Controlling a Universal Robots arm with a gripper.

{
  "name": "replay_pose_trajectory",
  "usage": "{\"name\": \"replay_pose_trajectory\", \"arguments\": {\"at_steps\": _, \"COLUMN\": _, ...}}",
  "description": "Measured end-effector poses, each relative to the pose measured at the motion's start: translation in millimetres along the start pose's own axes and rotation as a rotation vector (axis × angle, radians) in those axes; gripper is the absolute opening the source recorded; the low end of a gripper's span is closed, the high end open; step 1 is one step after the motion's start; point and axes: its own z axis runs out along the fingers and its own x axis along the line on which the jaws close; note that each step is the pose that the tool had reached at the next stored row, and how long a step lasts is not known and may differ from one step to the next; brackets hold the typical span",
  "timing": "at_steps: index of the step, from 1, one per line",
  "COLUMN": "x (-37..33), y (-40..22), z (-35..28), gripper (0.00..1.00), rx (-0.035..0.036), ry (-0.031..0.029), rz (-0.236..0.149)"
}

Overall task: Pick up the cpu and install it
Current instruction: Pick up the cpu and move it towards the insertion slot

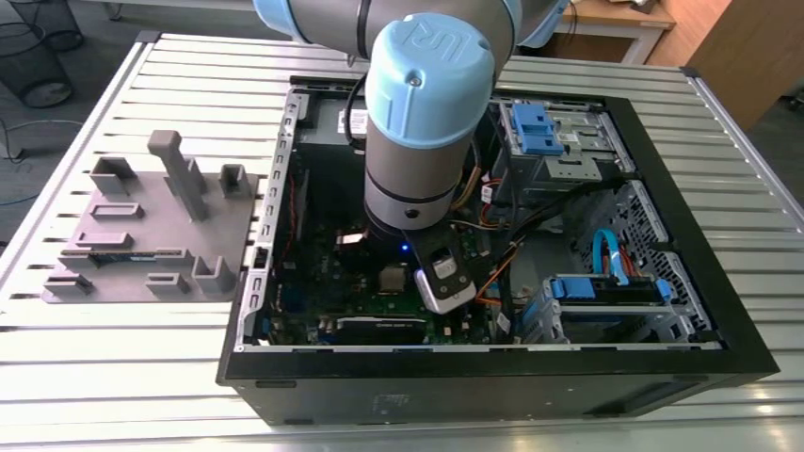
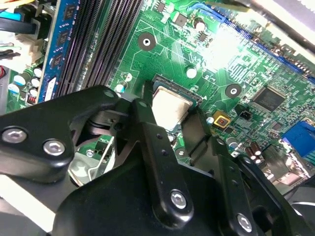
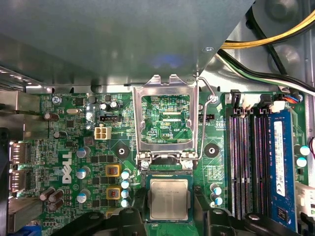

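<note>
We are seeing the gripper (image 3: 170,216) partly shut, its fingers (image 2: 147,140) straddling the cpu (image 3: 169,197) lying in the socket (image 3: 167,175) below the raised load plate (image 3: 165,88); they are hiding its side edges, so contact is unclear.

Even room light outside, shadow and glare inside.
In the exterior view the slatted desk (image 1: 188,75) is evenly lit, the computer case (image 1: 503,377) interior dim; in the second wrist view white glare washes out part of the motherboard (image 2: 216,73) and the cpu (image 2: 170,105) shines pale.
</note>
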Motion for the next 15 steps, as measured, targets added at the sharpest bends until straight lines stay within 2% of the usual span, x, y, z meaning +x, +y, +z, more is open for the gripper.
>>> {"name": "replay_pose_trajectory", "arguments": {"at_steps": 1, "x": 0.0, "y": 0.0, "z": 0.0, "gripper": 0.47, "rx": 0.0000, "ry": 0.0001, "rz": 0.000}}
{"name": "replay_pose_trajectory", "arguments": {"at_steps": 5, "x": 0.1, "y": 0.1, "z": -0.4, "gripper": 0.47, "rx": -0.0005, "ry": -0.0001, "rz": 0.000}}
{"name": "replay_pose_trajectory", "arguments": {"at_steps": 9, "x": 0.2, "y": 0.4, "z": -5.0, "gripper": 0.47, "rx": -0.0004, "ry": -0.0001, "rz": 0.000}}
{"name": "replay_pose_trajectory", "arguments": {"at_steps": 15, "x": 0.1, "y": 0.2, "z": -4.4, "gripper": 0.47, "rx": -0.0001, "ry": 0.0001, "rz": 0.000}}
